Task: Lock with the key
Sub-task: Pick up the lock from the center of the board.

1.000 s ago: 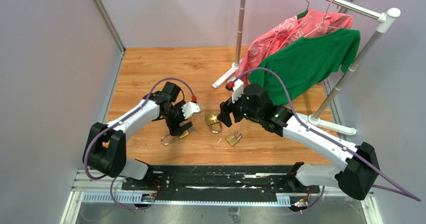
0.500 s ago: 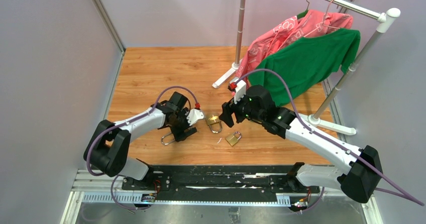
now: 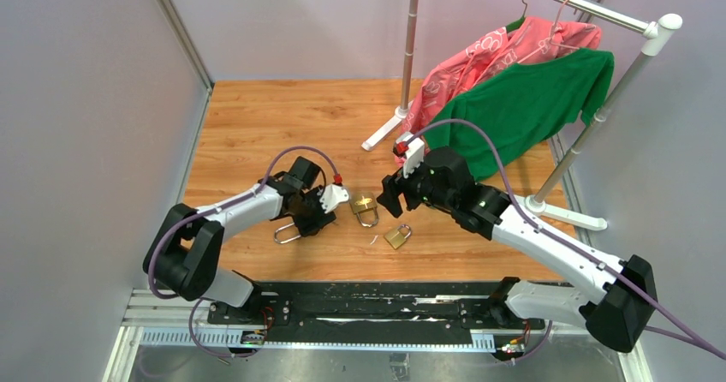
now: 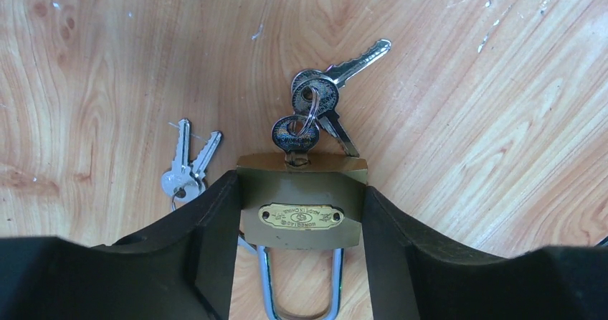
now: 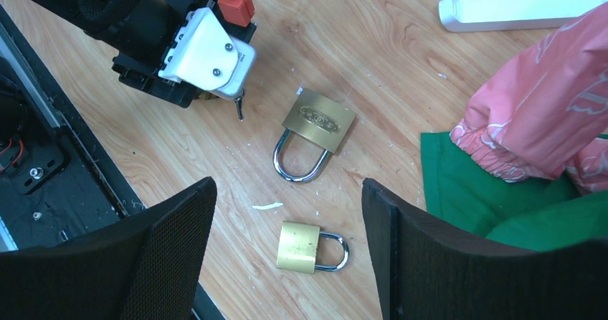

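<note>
padlock (image 4: pixel 301 216) sits clamped in the left gripper (image 4: pixel 300 194), its shackle pointing back toward the wrist and a key (image 4: pixel 292 135) in its keyhole. spare keys (image 4: pixel 186 171) lie on the table (image 4: pixel 466 155) just beside that padlock. near its key end, the right gripper (image 5: pixel 287 191) hovers, fingers apart, over a larger loose padlock (image 5: pixel 319 123) and a smaller loose padlock (image 5: pixel 300 247).

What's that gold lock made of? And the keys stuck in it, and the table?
The padlock body looks like brass: dull yellow-gold metal with a riveted nameplate. Its shackle is shiny and silvery, probably steel. The keys look like silvery metal too, bright along the blades and darker at the heads. The table shows light wood grain; whether it is real wood or a printed laminate, I can't tell.
</note>
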